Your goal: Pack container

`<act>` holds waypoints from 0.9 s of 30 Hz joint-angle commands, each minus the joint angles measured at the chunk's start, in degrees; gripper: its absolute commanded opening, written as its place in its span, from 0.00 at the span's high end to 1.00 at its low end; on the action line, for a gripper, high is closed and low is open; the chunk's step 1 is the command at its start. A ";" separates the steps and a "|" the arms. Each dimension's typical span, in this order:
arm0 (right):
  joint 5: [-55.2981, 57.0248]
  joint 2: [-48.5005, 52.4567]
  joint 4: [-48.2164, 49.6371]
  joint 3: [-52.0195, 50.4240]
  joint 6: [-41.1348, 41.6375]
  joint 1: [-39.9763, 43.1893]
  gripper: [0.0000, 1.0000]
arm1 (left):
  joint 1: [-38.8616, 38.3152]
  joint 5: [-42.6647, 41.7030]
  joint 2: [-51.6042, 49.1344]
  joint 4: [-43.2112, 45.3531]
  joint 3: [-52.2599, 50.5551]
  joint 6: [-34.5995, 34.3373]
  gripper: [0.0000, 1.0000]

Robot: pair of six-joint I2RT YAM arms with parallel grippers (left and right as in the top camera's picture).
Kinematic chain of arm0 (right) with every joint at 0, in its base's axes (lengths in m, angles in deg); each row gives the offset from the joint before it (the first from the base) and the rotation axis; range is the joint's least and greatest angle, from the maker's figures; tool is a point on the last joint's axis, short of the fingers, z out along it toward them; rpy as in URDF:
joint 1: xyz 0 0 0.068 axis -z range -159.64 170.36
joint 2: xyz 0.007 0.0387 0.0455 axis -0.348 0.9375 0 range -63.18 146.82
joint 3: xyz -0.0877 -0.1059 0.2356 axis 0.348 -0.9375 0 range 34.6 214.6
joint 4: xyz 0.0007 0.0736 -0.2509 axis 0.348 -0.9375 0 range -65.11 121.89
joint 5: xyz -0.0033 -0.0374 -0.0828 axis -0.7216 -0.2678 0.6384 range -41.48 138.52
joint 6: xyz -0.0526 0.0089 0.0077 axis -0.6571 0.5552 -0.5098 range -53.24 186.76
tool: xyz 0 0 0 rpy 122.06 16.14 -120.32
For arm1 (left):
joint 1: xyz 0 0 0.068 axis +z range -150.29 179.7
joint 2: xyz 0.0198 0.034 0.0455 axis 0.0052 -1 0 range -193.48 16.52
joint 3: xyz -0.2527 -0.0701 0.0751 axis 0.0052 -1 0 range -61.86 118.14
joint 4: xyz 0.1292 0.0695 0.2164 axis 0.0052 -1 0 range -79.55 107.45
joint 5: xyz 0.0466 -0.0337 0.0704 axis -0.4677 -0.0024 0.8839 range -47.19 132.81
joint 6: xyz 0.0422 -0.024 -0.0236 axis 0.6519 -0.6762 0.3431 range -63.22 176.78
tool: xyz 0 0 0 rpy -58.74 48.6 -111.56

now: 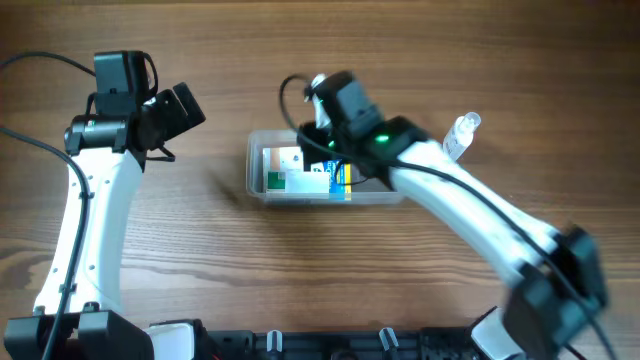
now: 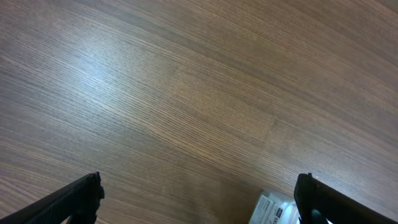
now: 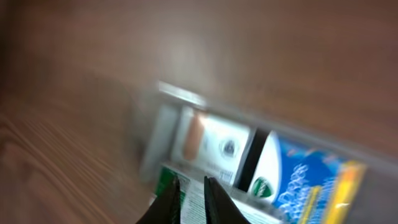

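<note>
While the right gripper hovers over the container at the centre of the table, jaws nearly closed and empty, the left gripper, at 10 o'clock of it, stands wide open.

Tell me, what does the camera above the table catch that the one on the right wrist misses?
Only overhead: both arms whole, the left gripper well away from the container, and a small clear bottle outside it.
Only right wrist: the right gripper with its fingertips nearly together above the boxes, and a blurred close-up of the box labels.
Both: the clear container holding a blue-and-yellow box and a green-and-white box, on the wooden table.
</note>
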 commanded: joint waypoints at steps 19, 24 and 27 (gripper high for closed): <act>16.85 -12.09 -25.38 0.87 -11.61 30.58 0.00 | 0.24 0.35 0.68 0.13 -0.04 -0.74 0.00; 16.83 -5.16 -22.97 0.87 -13.38 32.96 0.00 | 0.24 0.35 0.68 0.15 -0.04 -0.74 0.00; 16.87 -2.29 -21.68 0.87 -16.04 33.11 0.00 | 0.24 0.35 0.68 0.13 -0.04 -0.74 0.00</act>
